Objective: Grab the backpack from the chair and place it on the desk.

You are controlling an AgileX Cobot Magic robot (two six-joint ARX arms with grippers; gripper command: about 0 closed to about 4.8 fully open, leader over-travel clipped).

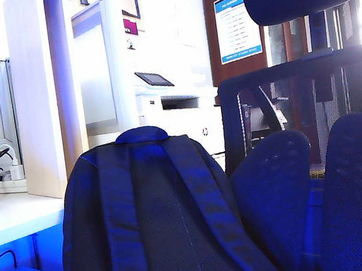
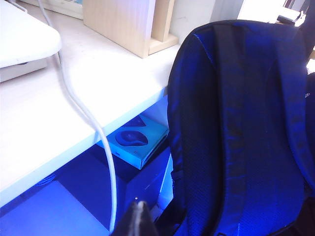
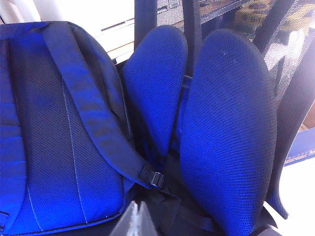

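Backpack upright on the chair, both pincers shut and empty.

The backpack stands on the chair ahead of both pincers, mesh back and straps facing them, top handle above. The left pincer sits low beside its desk-side edge; the right pincer below its strap buckle, near the back pads. The desk lies beyond the left pincer. To start well, open a pincer, rise to the handle and lift clear of the pads.
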